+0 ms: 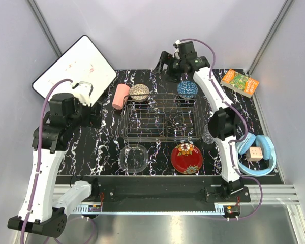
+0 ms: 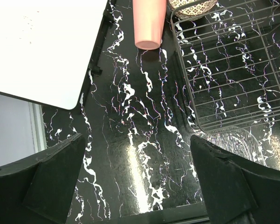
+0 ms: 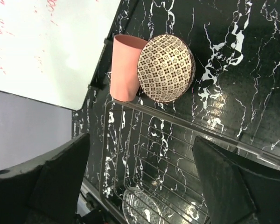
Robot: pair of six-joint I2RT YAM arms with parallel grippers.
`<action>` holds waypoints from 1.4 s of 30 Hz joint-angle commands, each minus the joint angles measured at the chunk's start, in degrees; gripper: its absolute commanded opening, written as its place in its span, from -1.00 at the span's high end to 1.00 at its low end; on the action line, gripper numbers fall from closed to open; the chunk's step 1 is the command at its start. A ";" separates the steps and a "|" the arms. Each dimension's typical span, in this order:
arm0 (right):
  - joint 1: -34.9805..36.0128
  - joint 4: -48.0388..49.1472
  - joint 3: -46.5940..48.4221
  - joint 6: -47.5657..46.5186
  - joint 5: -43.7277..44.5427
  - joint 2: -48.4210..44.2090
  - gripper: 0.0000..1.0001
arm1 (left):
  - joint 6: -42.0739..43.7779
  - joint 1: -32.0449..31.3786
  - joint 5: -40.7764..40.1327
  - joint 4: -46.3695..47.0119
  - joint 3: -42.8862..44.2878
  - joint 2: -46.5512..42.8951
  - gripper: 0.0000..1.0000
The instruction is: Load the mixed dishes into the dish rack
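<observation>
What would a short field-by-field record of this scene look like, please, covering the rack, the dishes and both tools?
dish rack: central, no dishes inside
pink cup: on its side, left of the rack
beige patterned bowl: at the rack's far-left corner, beside the cup
blue patterned bowl: at the rack's far edge, right
clear glass bowl: near side of the rack, left
red floral plate: near side, right
small clear glass: by the rack's near-right corner
left tool: open, empty
right tool: open, empty
</observation>
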 commanded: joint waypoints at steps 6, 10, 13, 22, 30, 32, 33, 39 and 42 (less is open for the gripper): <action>5.88 -4.40 11.35 -9.67 14.92 8.20 -0.81 | -0.77 0.58 1.41 4.22 -0.41 0.42 -0.98; 7.29 -2.83 12.24 -11.26 17.74 11.21 -0.79 | -0.33 0.75 1.68 4.92 -1.29 -0.02 -0.98; 7.81 0.16 11.19 -11.35 17.83 12.44 -0.75 | 0.46 1.02 1.77 5.80 -2.69 -0.11 -0.98; 7.99 4.65 13.99 -11.17 18.45 17.18 -0.69 | 1.25 2.16 4.22 7.21 -4.45 0.16 -0.98; 6.85 5.53 14.35 -15.02 28.10 14.49 -0.63 | 1.52 2.16 5.98 10.37 -2.26 5.75 -0.98; 4.58 4.39 12.07 -16.53 33.81 11.40 -0.64 | 1.17 2.16 6.25 10.29 1.95 9.37 -0.98; 3.52 3.86 10.76 -16.36 34.61 8.08 -0.64 | 0.73 2.16 6.25 10.29 3.27 12.52 -0.98; -6.67 1.40 -9.70 -11.71 39.44 -6.51 -0.60 | -1.38 2.16 9.84 11.95 7.07 17.03 -0.98; -8.79 3.33 -20.78 -11.17 40.68 -11.80 -0.60 | -1.65 2.07 10.73 13.27 5.92 17.56 -0.98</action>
